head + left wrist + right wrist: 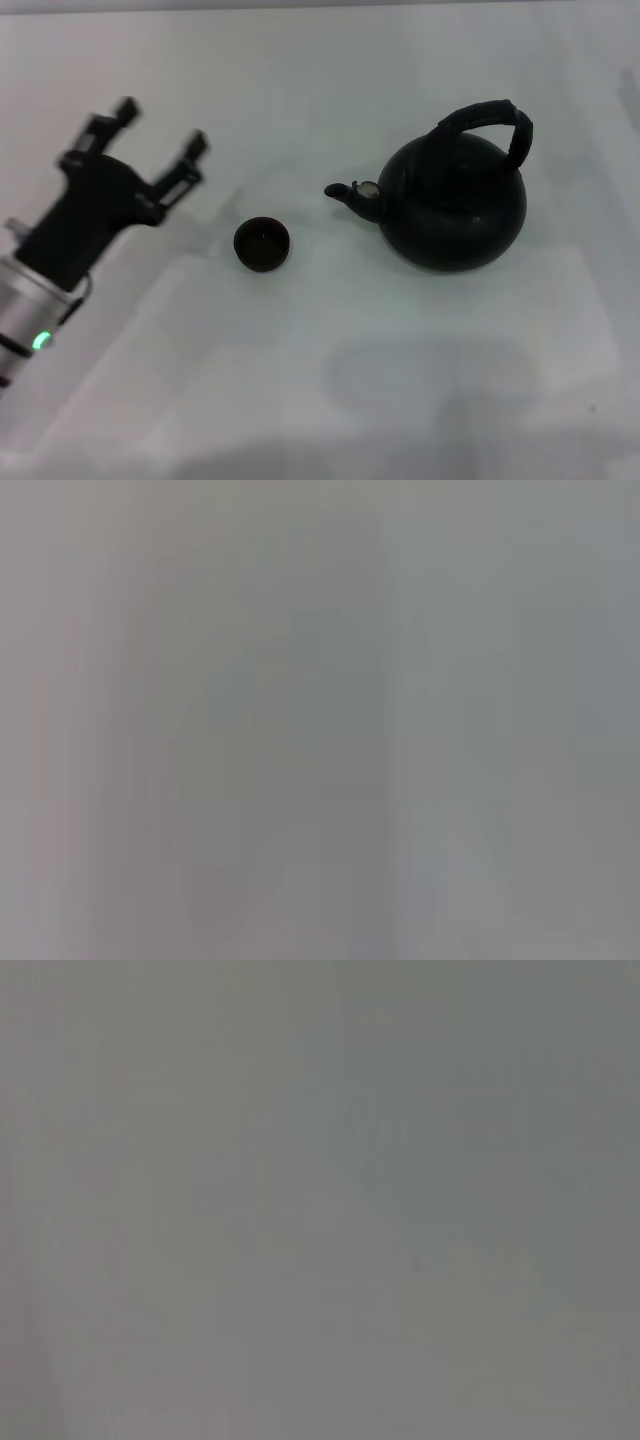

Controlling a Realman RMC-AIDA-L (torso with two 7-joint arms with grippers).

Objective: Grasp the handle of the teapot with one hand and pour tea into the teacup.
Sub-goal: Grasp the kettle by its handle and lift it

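- Teapot (455, 205) sits on the right side of the white table (330, 400), round black body, upright, nothing touching it.
- Its handle (490, 118) arches up over the top toward the far right, ribbed-looking wrap on it, free of any gripper.
- Spout (350, 194) sticks out to the left, with a pale mark near its base, so it's aimed roughly at the cup.
- Teacup (262, 243) is the little dark one just left of the spout tip, slightly nearer, upright with its mouth facing up. Small gap between cup and spout, not touching. Can't tell if there's anything in it.
- Left gripper (160, 125) is over on the left, further left than the cup and a bit farther back, fingers spread wide with nothing between them. It's apart from the cup and well apart from the teapot.
- Green light (41, 341) glows on the silver wrist section behind that gripper.
- Right arm doesn't show up in the head view at all.
- Both wrist views are plain grey blur, nothing to make out.
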